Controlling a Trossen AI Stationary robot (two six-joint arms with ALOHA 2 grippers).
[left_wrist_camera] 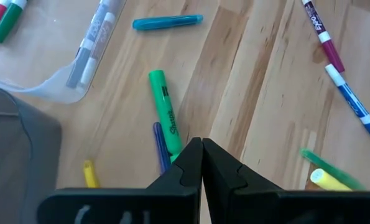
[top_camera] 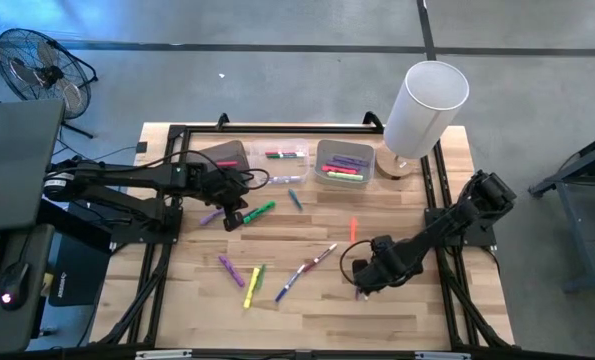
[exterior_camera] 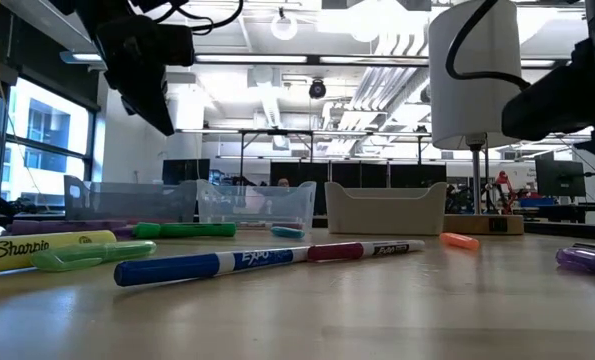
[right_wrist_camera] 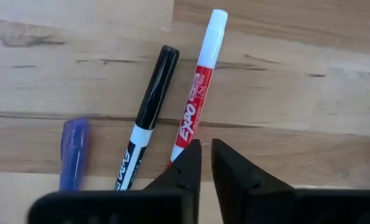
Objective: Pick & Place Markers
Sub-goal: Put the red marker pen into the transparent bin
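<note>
Near table's front edge, right end effector [right_wrist_camera: 206,158] over red marker [right_wrist_camera: 199,93]

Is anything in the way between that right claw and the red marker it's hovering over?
Nothing visible blocks it. The right gripper sits right at the red marker's end, with a black marker lying close beside it on the bare table.

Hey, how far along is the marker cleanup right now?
Partly done: some markers already lie in the clear bin and grey bin. Nothing is held now: the left gripper is shut and empty above a green marker; the right gripper is slightly parted by a red marker. About ten markers remain on the table.
</note>
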